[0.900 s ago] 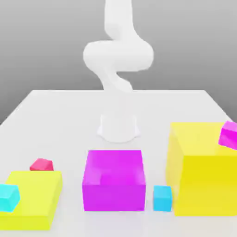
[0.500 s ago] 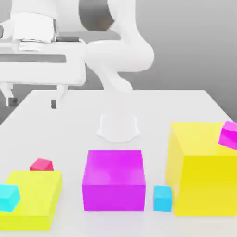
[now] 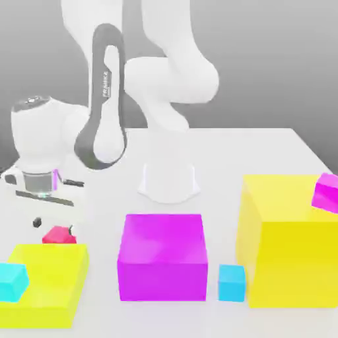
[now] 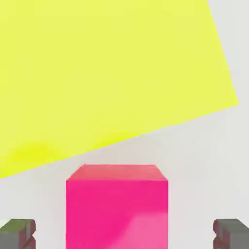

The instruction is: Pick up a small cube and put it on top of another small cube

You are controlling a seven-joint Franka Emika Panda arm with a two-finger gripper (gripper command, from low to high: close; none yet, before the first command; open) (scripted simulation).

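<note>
A small red cube [image 3: 59, 234] sits on the white table [image 3: 264, 152], toward the exterior view's left, just behind the far edge of a low yellow block [image 3: 47, 284]. In the hand view the same red cube [image 4: 116, 206] lies between the two dark fingertips [image 4: 18, 233], with clear table showing on either side of it, and the yellow block [image 4: 97, 73] lies just beyond it.

The jaws stand wide open and hold nothing; the cube rests on the table between them, untouched. The gripper [image 3: 41, 212] hangs directly above the cube, pointing down, at the end of a white Franka arm [image 3: 168, 72] that bends over from its round base [image 3: 169, 179] near the middle of the table.

A small cyan cube [image 3: 13, 280] rests on the near left corner of the low yellow block. To the exterior view's right of that block, apart from it, stands a large magenta block [image 3: 162, 256]. Just beside the magenta block's right side sits a second small cyan cube [image 3: 232, 282], tucked against a tall yellow block [image 3: 290, 244]. On top of the tall yellow block, at its right edge, lies a small magenta cube [image 3: 326, 191], tilted.
</note>
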